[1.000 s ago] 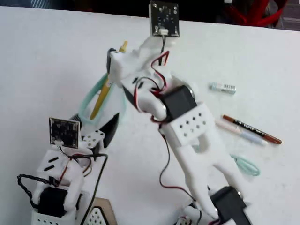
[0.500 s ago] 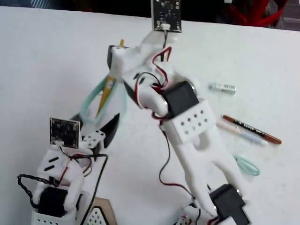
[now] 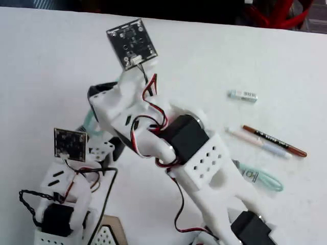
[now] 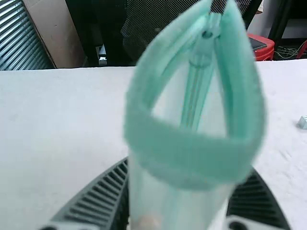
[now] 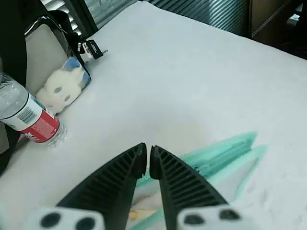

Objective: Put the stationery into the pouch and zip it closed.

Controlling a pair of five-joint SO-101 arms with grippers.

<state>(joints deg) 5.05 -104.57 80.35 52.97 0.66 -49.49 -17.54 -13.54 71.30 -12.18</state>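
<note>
Left wrist view: the mint-green pouch (image 4: 192, 158) stands mouth open, its zip track and slider at the far end of the rim. The left gripper (image 4: 184, 194) clasps it, one ribbed dark finger (image 4: 93, 201) on either side of the clear body.

Right wrist view: the right gripper (image 5: 147, 149) hangs just above the pouch's mint rim, fingers pressed together with nothing between them. At the table's edge beyond it stand a bottle with a red label (image 5: 29, 120) and a small bag printed with a white rabbit figure (image 5: 60, 86); the label's print is too small to read.

High view: the right arm covers most of the pouch, which lies left of centre on the white table (image 3: 46, 61). The stationery lies to the right, well apart from the pouch: a small labelled eraser (image 3: 242, 95), a red-brown pen (image 3: 275, 141) with print along its barrel, and a pastel pen (image 3: 258, 142) touching it. Nearer lies a mint cord loop (image 3: 266, 179) with a printed tag. None of this print is legible. Bare tabletop extends to the far and left sides.
</note>
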